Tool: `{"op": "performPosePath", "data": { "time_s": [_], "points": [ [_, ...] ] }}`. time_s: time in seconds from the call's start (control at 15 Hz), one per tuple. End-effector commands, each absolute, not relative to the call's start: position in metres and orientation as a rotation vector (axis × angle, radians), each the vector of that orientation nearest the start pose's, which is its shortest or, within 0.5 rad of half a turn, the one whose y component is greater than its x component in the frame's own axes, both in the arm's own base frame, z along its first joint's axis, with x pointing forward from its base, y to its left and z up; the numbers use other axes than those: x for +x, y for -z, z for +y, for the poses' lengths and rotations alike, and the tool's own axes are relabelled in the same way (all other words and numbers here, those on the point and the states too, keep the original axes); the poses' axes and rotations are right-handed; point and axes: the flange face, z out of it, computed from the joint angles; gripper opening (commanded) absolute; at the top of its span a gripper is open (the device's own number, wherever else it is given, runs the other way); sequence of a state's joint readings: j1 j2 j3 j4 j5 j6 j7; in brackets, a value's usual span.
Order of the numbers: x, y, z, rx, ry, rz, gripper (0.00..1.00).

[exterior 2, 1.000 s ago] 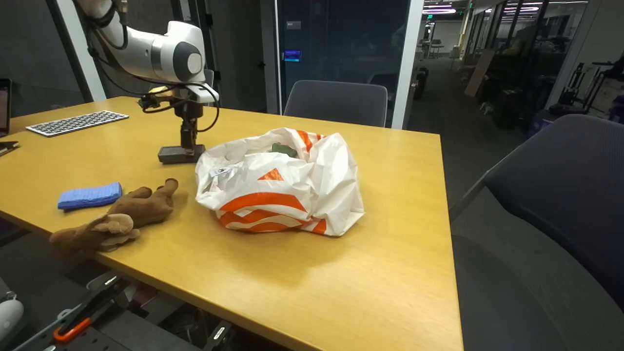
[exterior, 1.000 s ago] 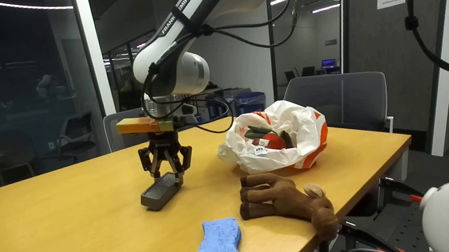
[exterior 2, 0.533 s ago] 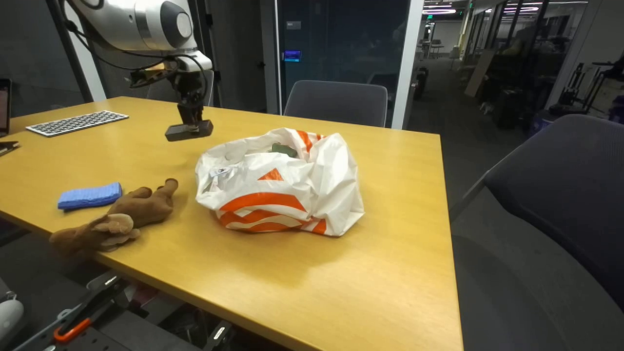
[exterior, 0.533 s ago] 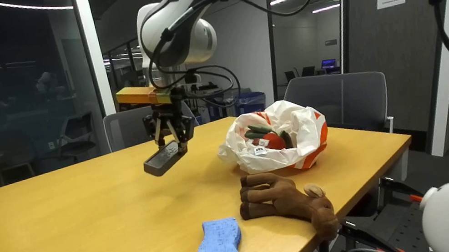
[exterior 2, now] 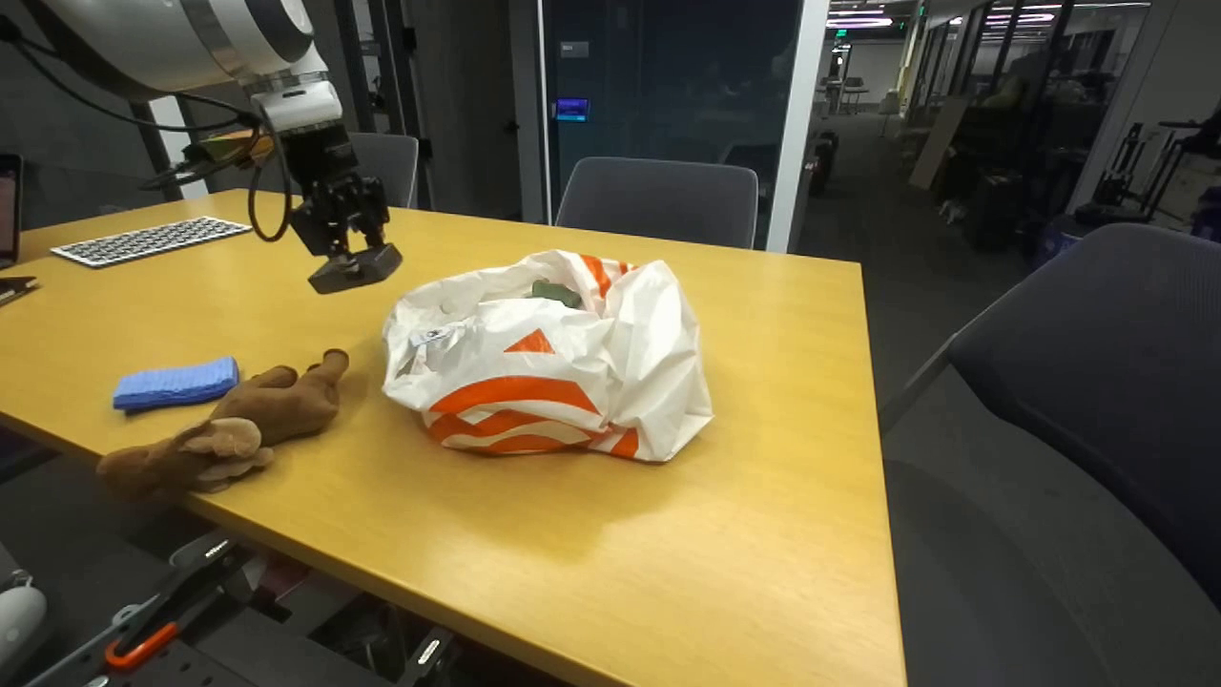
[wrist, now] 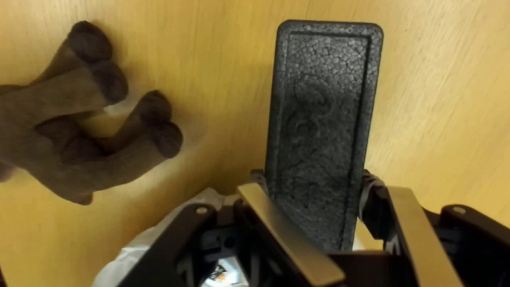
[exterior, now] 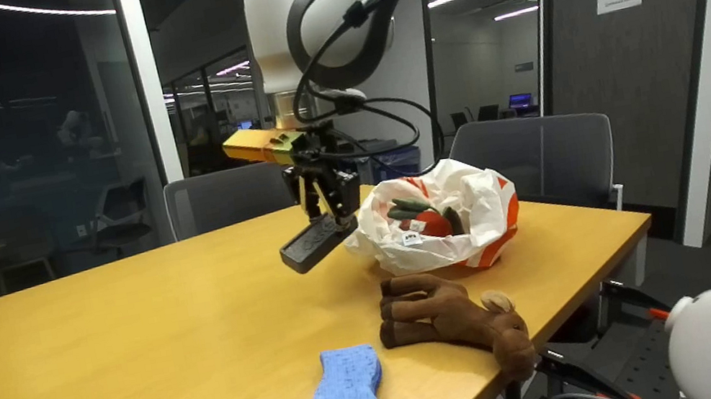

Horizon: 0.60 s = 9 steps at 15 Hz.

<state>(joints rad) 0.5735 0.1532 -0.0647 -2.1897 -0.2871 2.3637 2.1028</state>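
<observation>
Just below centre in an exterior view, the gripper [exterior: 330, 221] is clamped on a black block [exterior: 311, 245] above the table [exterior: 132, 341], near a white bag [exterior: 438, 254]; lifting looks done, release not yet.

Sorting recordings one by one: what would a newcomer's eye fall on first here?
Probably the crumpled white bag on the table, with a red item and green ones showing inside. Next, the dark block held in the jaws above the table; then the brown plush animal, its head reaching past the table's edge, and the blue sponge beside it.
</observation>
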Motion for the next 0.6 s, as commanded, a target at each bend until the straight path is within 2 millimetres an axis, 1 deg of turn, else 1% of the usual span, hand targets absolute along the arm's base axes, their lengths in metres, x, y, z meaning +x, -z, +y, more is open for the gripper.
{"op": "performPosePath", "data": {
  "time_s": [0.0, 0.07, 0.13, 0.27, 0.33, 0.4, 0.47, 0.53],
  "points": [
    [0.442, -0.326, 0.255, -2.231, 0.421, 2.244, 0.32],
    [0.434, -0.326, 0.255, -2.171, 0.442, 2.302, 0.32],
    [0.42, -0.336, 0.216, -2.113, 0.499, 2.356, 0.32],
    [0.402, -0.338, 0.201, -2.002, 0.569, 2.476, 0.32],
    [0.389, -0.343, 0.188, -1.941, 0.608, 2.541, 0.32],
    [0.381, -0.348, 0.177, -1.878, 0.643, 2.6, 0.32],
    [0.375, -0.356, 0.164, -1.815, 0.686, 2.659, 0.32],
    [0.372, -0.369, 0.148, -1.778, 0.733, 2.716, 0.32]
  ]
}}
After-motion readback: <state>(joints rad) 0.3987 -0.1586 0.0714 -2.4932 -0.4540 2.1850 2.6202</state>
